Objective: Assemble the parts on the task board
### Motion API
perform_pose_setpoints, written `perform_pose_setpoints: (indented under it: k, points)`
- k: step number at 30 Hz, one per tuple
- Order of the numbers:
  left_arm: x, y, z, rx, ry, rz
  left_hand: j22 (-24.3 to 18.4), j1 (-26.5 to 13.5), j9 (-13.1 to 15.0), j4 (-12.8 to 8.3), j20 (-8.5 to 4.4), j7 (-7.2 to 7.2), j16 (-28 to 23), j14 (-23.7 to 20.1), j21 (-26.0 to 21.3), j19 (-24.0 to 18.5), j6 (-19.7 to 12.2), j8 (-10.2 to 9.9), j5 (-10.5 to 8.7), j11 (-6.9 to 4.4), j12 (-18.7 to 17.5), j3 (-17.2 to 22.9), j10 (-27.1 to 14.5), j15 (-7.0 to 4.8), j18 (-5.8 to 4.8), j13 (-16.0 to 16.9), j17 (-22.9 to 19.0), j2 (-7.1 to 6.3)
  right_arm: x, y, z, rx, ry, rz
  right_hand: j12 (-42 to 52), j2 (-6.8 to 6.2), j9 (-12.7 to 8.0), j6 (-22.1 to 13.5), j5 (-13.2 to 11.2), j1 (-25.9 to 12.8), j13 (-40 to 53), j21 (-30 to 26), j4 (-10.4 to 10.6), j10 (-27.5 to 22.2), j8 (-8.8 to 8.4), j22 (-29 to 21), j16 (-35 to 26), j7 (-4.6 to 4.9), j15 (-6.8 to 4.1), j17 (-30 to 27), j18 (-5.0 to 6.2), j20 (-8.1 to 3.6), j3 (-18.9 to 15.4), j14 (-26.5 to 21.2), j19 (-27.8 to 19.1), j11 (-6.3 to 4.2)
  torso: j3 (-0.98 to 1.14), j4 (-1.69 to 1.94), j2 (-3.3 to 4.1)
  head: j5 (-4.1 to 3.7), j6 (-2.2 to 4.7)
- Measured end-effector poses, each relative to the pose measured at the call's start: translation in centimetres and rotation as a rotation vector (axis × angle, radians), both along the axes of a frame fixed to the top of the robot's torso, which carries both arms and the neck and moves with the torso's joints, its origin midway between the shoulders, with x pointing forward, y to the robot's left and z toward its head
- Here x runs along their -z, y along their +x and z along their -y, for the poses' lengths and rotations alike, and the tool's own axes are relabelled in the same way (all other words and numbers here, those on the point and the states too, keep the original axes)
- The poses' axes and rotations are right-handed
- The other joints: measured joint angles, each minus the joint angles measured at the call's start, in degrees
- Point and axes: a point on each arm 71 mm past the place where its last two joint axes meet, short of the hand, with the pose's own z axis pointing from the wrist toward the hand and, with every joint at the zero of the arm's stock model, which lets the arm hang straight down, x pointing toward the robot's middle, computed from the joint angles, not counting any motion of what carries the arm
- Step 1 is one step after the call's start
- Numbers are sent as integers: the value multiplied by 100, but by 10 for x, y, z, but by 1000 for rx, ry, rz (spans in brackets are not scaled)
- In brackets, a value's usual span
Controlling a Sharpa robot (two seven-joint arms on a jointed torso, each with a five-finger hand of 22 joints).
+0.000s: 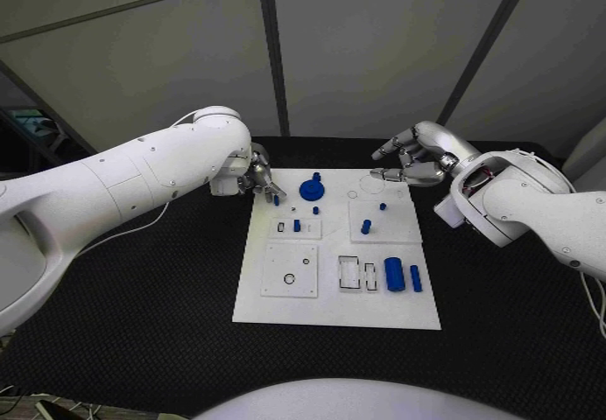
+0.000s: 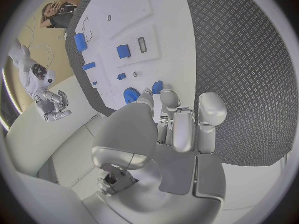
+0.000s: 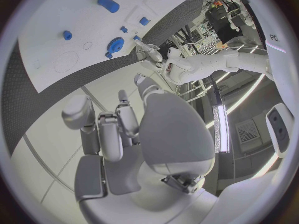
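Observation:
The white task board lies mid-table. My left hand hovers at the board's far left corner, part open over a small blue peg on the board; the peg also shows in the left wrist view. Just beside it a blue gear stands on the board. My right hand hangs over the far right corner, fingers loosely bent and apart, holding nothing. Small blue pegs stand in the board's middle blocks. A blue cylinder and a blue bar lie near the right edge.
The board rests on a black mat with free room on both sides and in front. Empty slots and a round hole mark the board's near half. A faint round recess sits under the right hand.

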Motion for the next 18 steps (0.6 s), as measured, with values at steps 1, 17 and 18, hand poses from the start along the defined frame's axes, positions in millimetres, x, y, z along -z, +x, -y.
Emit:
perform_pose_setpoints:
  k: [1, 17, 18]
  points:
    - [0, 0, 0, -1, -1, 1, 0, 30, 0, -22, 0, 0, 0, 0, 0, 0, 0, 0, 0, 0, 0, 22, 0, 0, 0, -4, 0, 30, 0, 0, 0, 0, 0, 0, 0, 0, 0, 0, 0, 0, 0, 0, 0, 0, 0, 0, 0, 0, 0, 0, 0, 0, 0, 0, 0, 0, 0, 0, 0, 3, 0]
    - [-2, 2, -3, -35, -83, 28, -4, 937, 41, -326, -64, -29, 0, 0, -67, -20, -96, 113, -43, -79, -371, 1105, -147, -43, -215, -393, 0, 168, 0, 1, 1, 3, -2, -1, -22, 0, 0, 0, 0, 0, -23, -24, 0, -13, 0, -31, -28, 0, 0, 5, 0, 2, 0, 0, -2, 13, 2, 2, -3, 18, -6]
    - [-2, 2, -3, -38, -89, 28, 4, 891, 73, -246, -64, -22, 0, 0, -67, -20, -103, 145, -43, -79, -372, 1186, -147, -43, -215, -409, 0, 122, 1, 1, 1, 4, -2, -1, -61, 0, 0, 0, 21, 0, -56, -56, 0, -54, 0, -71, -28, 0, 0, 4, 0, 13, 0, 0, -53, 18, 2, 2, -3, 18, -6]
